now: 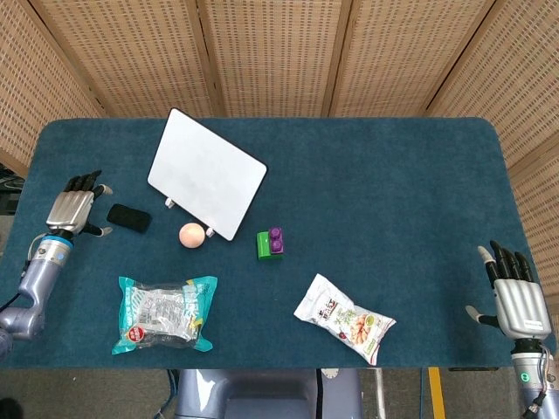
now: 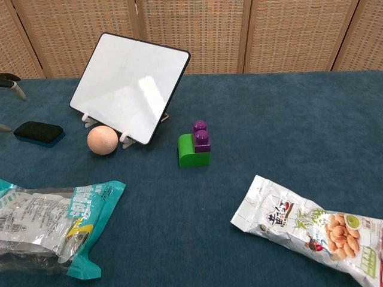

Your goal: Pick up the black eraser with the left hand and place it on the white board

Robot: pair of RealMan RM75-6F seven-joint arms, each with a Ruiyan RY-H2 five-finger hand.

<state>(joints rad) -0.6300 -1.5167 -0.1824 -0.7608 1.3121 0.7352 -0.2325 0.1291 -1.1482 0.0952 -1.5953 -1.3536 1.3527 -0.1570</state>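
Black eraser [image 1: 128, 217] lies on the blue table [image 1: 376, 201] near the propped white board [image 1: 206, 173], the left hand [image 1: 73, 209] spread empty just beside it.

Printed lettering showed on the nut snack packet [image 2: 308, 227] near the tabletop's front right edge, and a round red mark on the teal-ended packet [image 1: 164, 312] at front left, but neither could be read at this size.
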